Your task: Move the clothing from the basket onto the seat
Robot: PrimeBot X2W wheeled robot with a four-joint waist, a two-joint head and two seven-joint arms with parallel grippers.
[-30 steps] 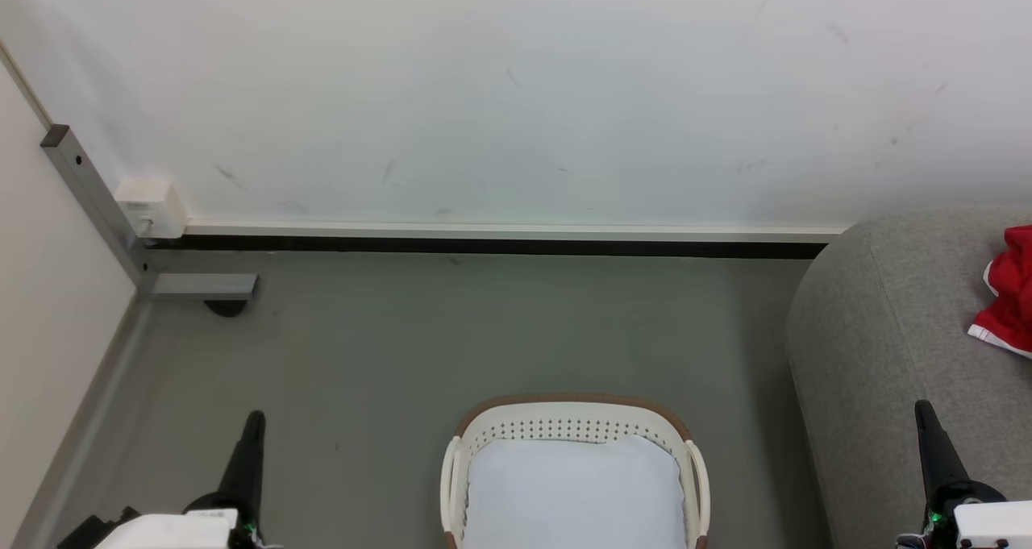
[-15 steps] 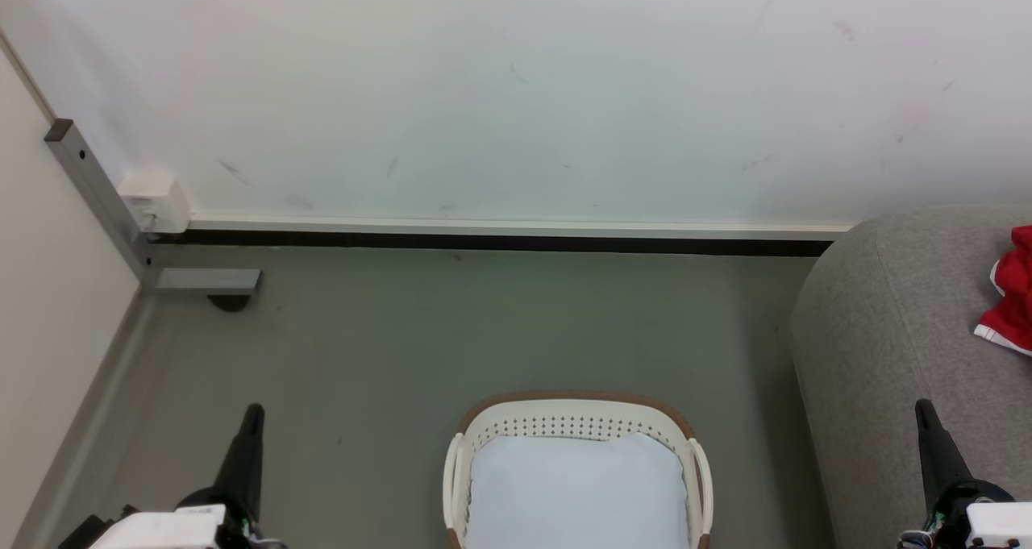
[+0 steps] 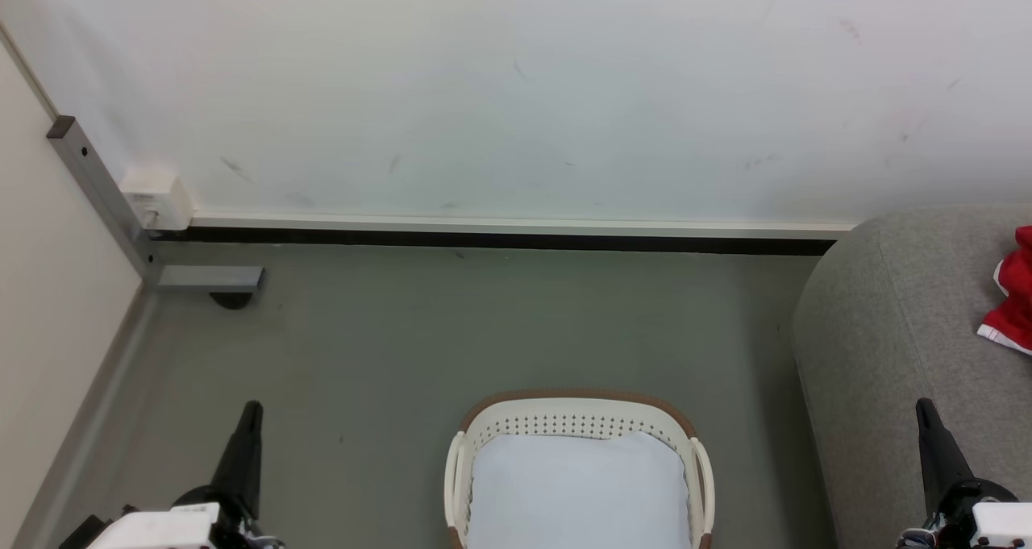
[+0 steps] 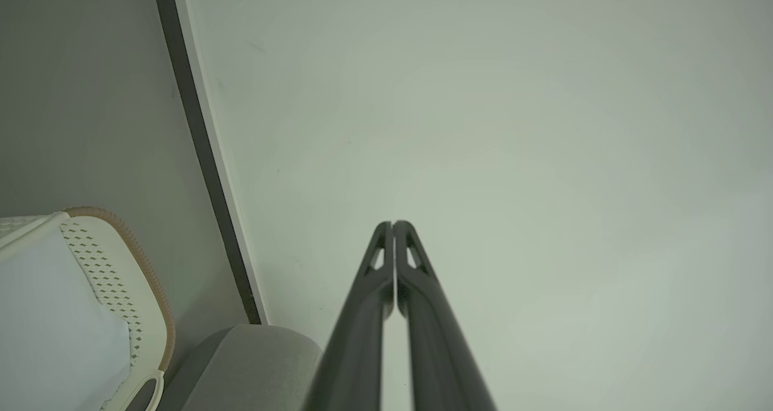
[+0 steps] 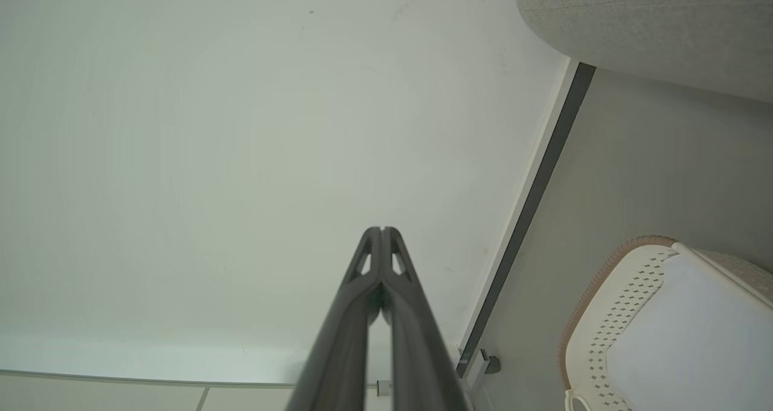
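Note:
The cream basket (image 3: 576,404) with a brown rim stands on the floor at bottom centre; a pale bluish-white pad (image 3: 576,492) lies inside it. Red clothing (image 3: 1014,295) with white trim lies on the grey seat (image 3: 887,331) at the right edge. My left gripper (image 3: 251,408) points up at lower left, shut and empty, well left of the basket. At lower right, over the seat's front, my right gripper (image 3: 923,405) is shut and empty too. The left wrist view has the shut left gripper (image 4: 392,224) and the basket (image 4: 145,266); the right wrist view has the shut right gripper (image 5: 381,230), the basket (image 5: 598,290) and the seat (image 5: 652,25).
A white wall (image 3: 516,89) with a dark baseboard (image 3: 500,241) closes the far side. A grey metal post and foot (image 3: 201,278) with a white box (image 3: 157,198) stand in the left corner. Grey floor (image 3: 484,331) lies between basket and wall.
The head view has drifted slightly, so wall, seat and clothing sit a little further right. Both grippers stay shut and still.

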